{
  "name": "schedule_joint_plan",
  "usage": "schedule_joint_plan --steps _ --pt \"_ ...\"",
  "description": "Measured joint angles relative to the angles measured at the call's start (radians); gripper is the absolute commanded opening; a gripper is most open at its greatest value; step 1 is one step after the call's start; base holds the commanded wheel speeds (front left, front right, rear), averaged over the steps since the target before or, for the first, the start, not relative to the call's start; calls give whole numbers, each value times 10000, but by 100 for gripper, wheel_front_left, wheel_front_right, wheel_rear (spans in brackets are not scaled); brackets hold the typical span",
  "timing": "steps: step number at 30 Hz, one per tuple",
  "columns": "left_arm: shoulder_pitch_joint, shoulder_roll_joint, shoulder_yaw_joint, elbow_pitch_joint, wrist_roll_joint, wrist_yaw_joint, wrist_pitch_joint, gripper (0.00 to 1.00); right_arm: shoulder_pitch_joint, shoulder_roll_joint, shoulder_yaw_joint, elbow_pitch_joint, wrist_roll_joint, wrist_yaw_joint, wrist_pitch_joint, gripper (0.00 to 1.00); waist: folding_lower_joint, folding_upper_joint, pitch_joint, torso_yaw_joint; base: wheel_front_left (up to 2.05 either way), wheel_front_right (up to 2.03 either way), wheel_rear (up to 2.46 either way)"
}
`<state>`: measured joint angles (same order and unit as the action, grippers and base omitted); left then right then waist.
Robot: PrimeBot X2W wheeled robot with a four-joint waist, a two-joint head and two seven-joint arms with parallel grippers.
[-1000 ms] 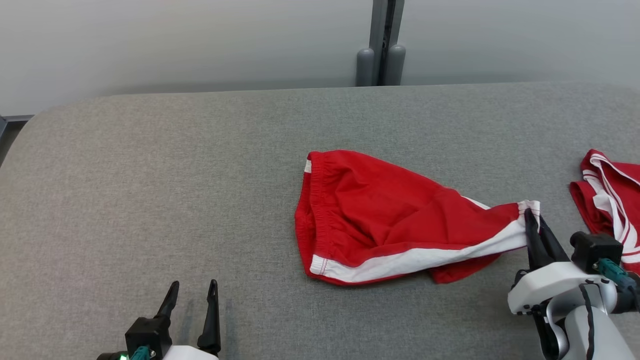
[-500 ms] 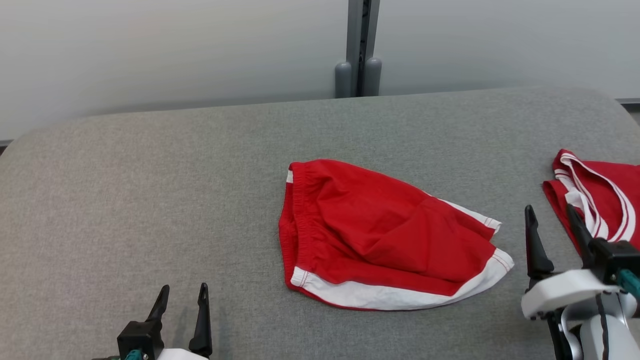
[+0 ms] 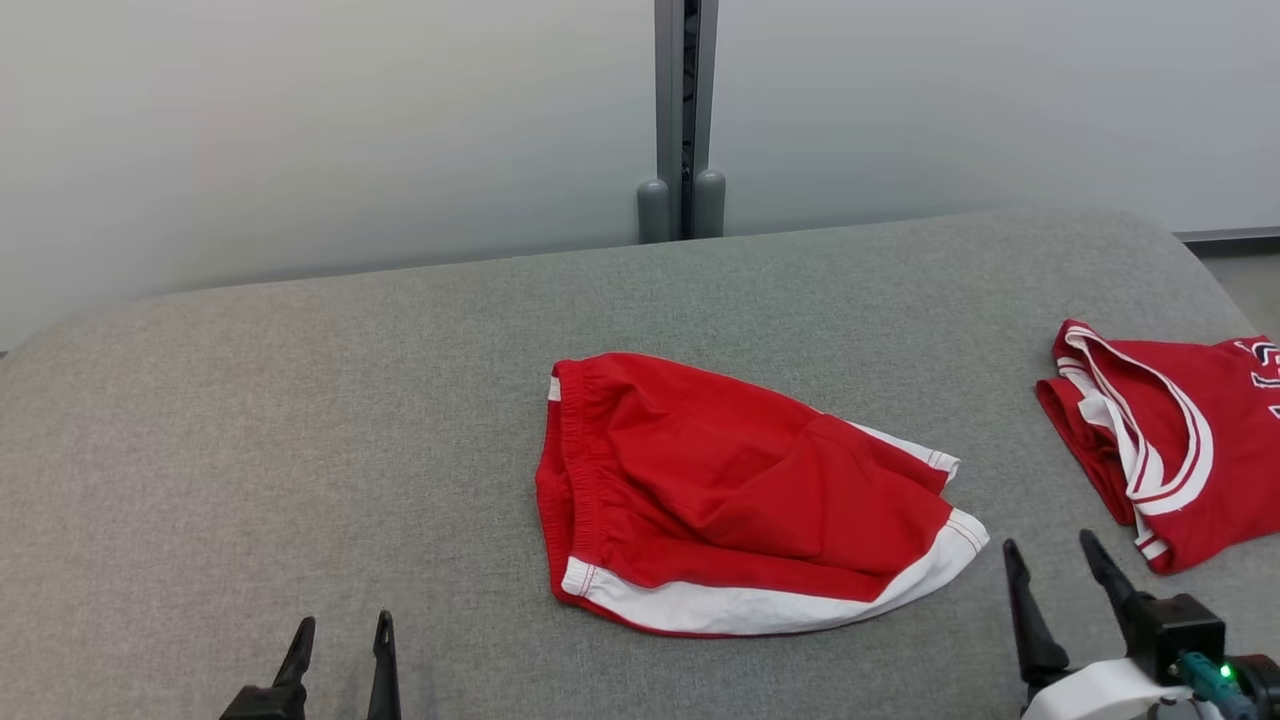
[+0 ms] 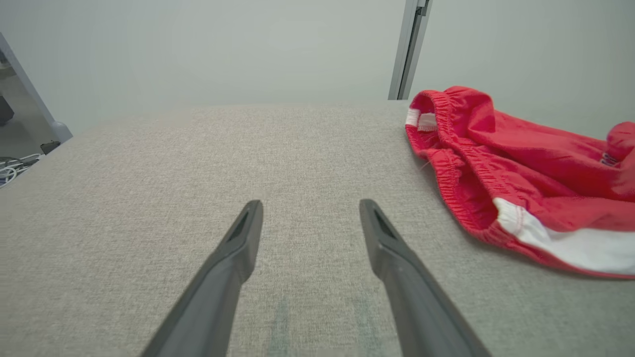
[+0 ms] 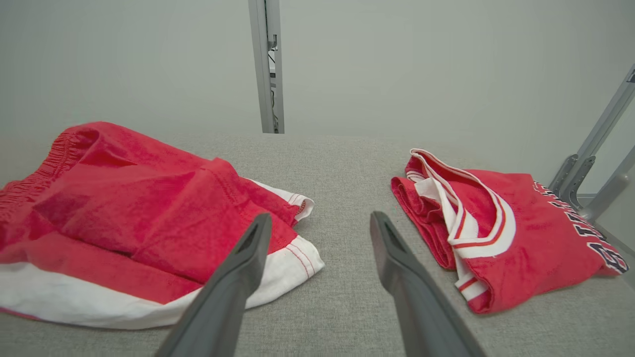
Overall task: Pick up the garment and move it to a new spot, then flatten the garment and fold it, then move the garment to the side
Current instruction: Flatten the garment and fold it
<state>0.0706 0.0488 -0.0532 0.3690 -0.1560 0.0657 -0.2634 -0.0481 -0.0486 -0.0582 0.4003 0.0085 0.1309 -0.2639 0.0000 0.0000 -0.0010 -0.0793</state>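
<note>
Right claw (image 3: 1047, 541) gaping empty just beside the hem of the red shorts (image 3: 730, 480), left claw (image 3: 343, 619) likewise wide and bare well off their waistband, so I reckon flattening's next, needs both pinching opposite edges; grey fabric table (image 3: 300, 400) under them, red jersey (image 3: 1170, 440) past the hem, pale wall (image 3: 300, 120) behind.
</note>
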Motion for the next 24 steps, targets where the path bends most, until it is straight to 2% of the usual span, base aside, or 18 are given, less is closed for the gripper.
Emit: schedule_joint_plan --steps 4,24 --pt "204 0 105 56 111 0 0 100 81 15 349 29 15 0 0 100 1 0 -126 40 0 0 0" --pt "225 0 343 119 548 -125 0 100 -62 8 627 309 441 0 0 100 0 0 14 725 0 0 0"
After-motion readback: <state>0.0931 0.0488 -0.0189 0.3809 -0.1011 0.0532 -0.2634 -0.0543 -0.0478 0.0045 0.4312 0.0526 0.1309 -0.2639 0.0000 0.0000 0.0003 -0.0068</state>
